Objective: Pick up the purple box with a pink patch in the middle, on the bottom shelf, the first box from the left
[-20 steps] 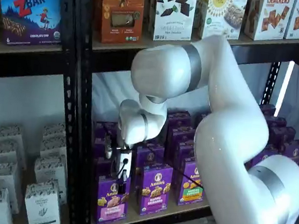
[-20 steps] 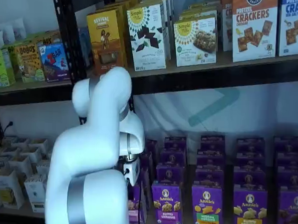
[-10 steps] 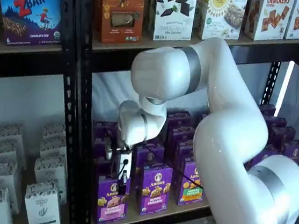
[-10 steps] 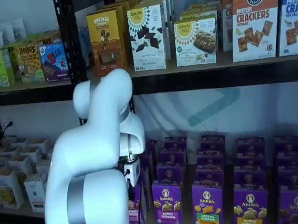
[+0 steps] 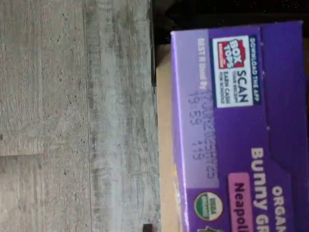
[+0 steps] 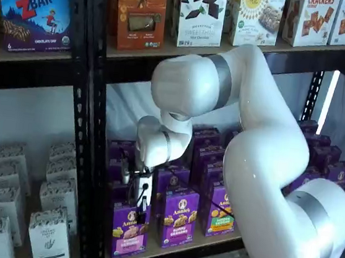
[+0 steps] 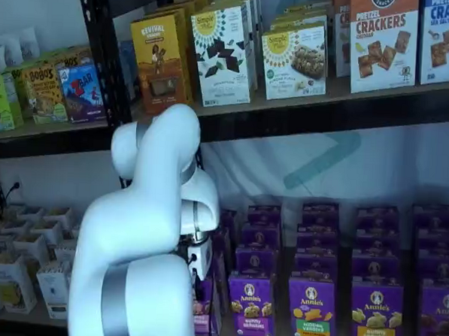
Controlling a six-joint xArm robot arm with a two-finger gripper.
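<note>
Black racks fill both shelf views, with snack cartons on the upper boards and rows of purple cartons on the bottom shelf [image 6: 171, 248], a light-tan board at lower centre of the frame. At the front of that shelf's leftmost row, lower centre-left of the frame, the purple box [image 6: 129, 230] stands upright, its pink patch facing out. Just right of it stands a Bunny Grahams carton [image 6: 179, 217], then a carton with a green patch [image 6: 221, 217]. A white arm [image 6: 262, 158] arches from the lower right of the frame to the middle, and its hand [image 6: 141, 207] is down beside the purple box, its fingers low near the shelf board. I cannot tell whether the fingers are spread or closed. In the wrist view the box's top flap [image 5: 231, 125], with a Box Tops mark, fills one side, and grey wood-grain floor [image 5: 77, 116] fills the other.
</note>
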